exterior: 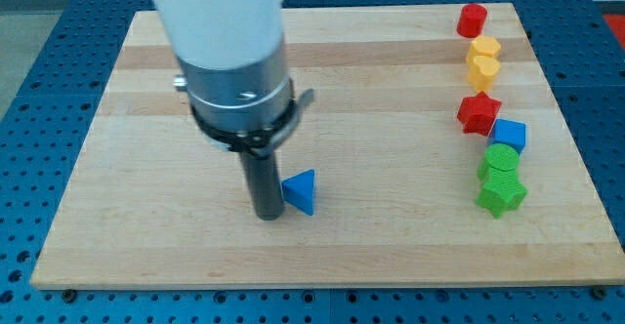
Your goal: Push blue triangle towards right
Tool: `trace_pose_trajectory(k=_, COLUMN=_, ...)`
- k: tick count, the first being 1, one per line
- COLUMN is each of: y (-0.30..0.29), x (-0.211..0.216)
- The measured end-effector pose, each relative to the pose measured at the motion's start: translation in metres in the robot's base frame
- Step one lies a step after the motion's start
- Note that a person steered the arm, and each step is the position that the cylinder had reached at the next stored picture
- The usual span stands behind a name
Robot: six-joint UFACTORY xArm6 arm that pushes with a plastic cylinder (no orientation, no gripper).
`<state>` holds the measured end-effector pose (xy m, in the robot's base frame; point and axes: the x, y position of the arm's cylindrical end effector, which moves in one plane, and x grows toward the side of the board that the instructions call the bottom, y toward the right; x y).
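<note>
From the one camera view, the wooden table [322,251] lies on a blue perforated surface [29,31]. My arm [229,60] comes down from the view's top left of centre, a white housing over a grey and black collar, ending in a dark rod. My tip [270,215] rests on the table just at the left side of the blue triangle [301,191], touching it or very nearly so. The tool is a plain rod with nothing to open or clench, and it grasps nothing.

The blue triangle sits a little left of the table's middle, towards the view's bottom, well apart from the other blocks.

Those stand in a loose column near the table's right edge. From top to bottom: a red cylinder [473,20], two yellow blocks [484,47] [482,70] touching each other, a red star [479,113], a blue block [508,135], a green cylinder [501,161] and a green star [501,195].
</note>
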<state>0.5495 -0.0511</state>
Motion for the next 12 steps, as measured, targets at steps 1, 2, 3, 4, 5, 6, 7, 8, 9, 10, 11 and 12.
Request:
trace_pose_trajectory(k=1, y=0.061, x=-0.014)
trace_pose_trajectory(k=2, y=0.119, x=-0.032)
trace_pose_trajectory(k=3, y=0.148, x=-0.038)
trace_pose_trajectory(k=4, y=0.145, x=-0.031)
trace_pose_trajectory(k=5, y=0.117, x=-0.008)
trace_pose_trajectory(k=6, y=0.078, x=0.021)
trace_pose_trajectory(k=7, y=0.022, x=0.055)
trace_pose_trajectory(k=8, y=-0.021, x=0.069)
trace_pose_trajectory(k=9, y=-0.064, x=0.013)
trace_pose_trajectory(k=10, y=-0.065, x=0.011)
trace_pose_trajectory(k=11, y=-0.033, x=-0.029)
trace_pose_trajectory(k=12, y=-0.011, x=-0.038)
